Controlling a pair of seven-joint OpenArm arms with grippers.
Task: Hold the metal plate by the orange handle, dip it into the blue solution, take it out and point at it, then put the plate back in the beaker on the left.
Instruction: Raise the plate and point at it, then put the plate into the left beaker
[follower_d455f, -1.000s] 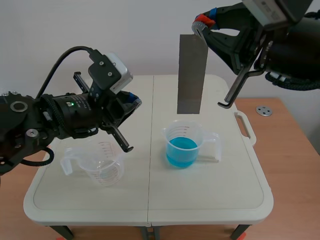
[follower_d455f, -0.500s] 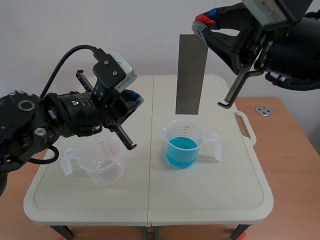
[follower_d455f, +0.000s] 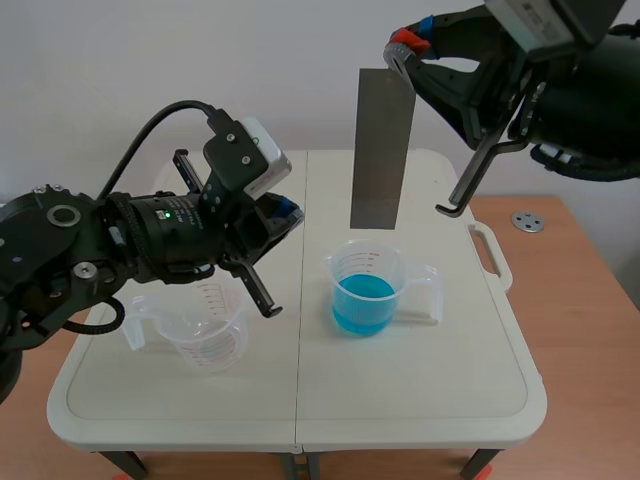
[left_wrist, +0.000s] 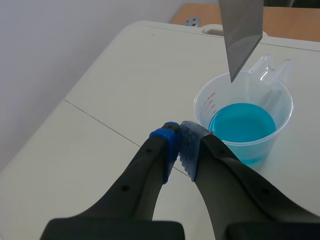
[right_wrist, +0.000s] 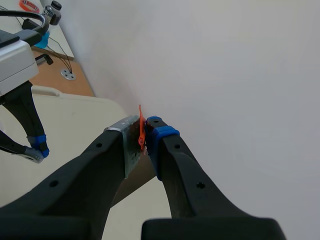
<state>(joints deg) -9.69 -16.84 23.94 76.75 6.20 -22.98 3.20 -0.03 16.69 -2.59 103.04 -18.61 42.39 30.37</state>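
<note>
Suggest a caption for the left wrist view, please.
Ahead of the shut left gripper, the metal plate hangs over the blue solution.

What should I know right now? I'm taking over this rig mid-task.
Right end effector: shut on the orange handle of the metal plate, which hangs upright above the blue-solution beaker, clear of the liquid.
Left end effector: shut on nothing, aimed toward the plate, not touching it.
Left beaker: on the table under the left arm.
Done: plate is out of the left beaker. Whether it was dipped does not show.
Left: point at the plate, then return it to the left beaker.
</note>
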